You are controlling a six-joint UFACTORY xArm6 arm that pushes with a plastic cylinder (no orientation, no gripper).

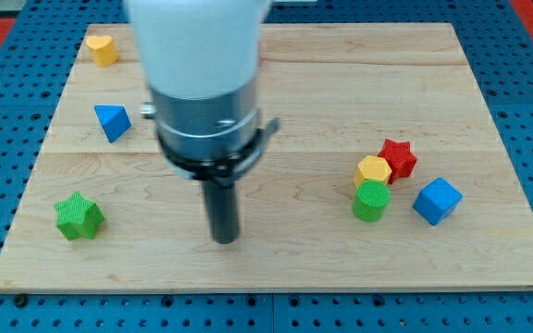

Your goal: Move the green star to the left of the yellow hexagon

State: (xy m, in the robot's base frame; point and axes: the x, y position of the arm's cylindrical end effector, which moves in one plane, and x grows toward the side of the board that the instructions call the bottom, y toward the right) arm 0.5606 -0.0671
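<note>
My tip point(224, 239) down on the wooden board point(340, 92), low and a little left of centre, touching no block (a bare rod, nothing held or pushed). Above it the arm's grey collar and white body point(202, 65), covering the upper middle of the board.

Nearest on the view's left: green star point(79, 216), well apart from my tip, close to the board's lower-left corner, standing alone. Only bare wood between star and tip.

Higher on the left: blue triangular block point(111, 121), and past it, near the top-left corner, a yellow block point(102, 49) (shape hard to make out beyond its angled faces).

On the view's right, well apart from my tip: a tight cluster. Yellow hexagon point(374, 169) in the middle of it, red star point(398, 158) touching or just beside it on the upper right, green cylinder point(371, 201) pressed against its lower edge. Blue cube point(437, 201) just beside the cylinder on the right, slightly apart.

Left of the yellow hexagon: open wood as far as the rod itself, with my tip standing between green star and hexagon.
</note>
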